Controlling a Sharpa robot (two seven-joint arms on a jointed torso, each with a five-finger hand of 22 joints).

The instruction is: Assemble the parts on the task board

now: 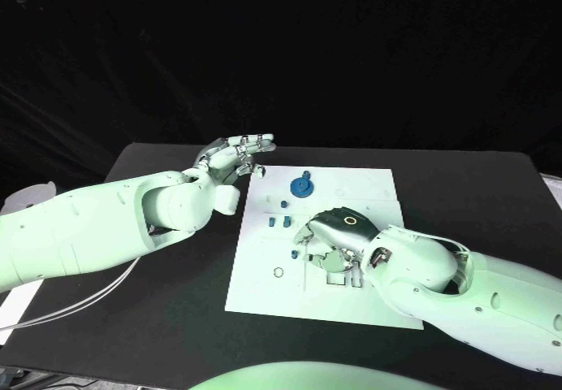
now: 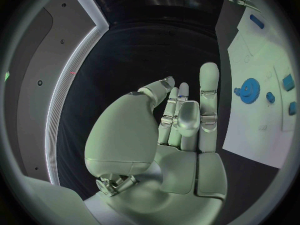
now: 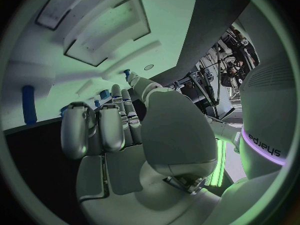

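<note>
Nearest to me, my right hand [image 1: 334,236] lies low over the middle of the white task board [image 1: 264,284], palm down, its arm entering from the near right. From the head view I cannot see under the palm; in the right wrist view the fingers [image 3: 103,127] are curled in together toward the board, and a small blue part [image 3: 127,73] shows just at the tip of the thumb. That part stands on the board, apart from the thumb.

Beside this hand, toward the left edge of the board, I see two small blue pieces [image 1: 278,270] lying on the plate, and a raised white fixture [image 1: 339,276] with rectangular recesses sits partly under the wrist. In the right wrist view a blue peg [image 3: 27,104] lies flat on the board, apart from the fingers.

Farther out, a single short blue peg [image 1: 278,220] stands, and beyond it a blue gear [image 1: 302,188] lies flat on the far half of the board.

Farthest, my left hand [image 1: 235,154] hovers off the board's far left corner, over the black table [image 1: 164,317]. Its fingers [image 2: 208,92] are extended and close together, the thumb bent across the palm, and it holds nothing; the gear [image 2: 250,91] lies well apart from it.
</note>
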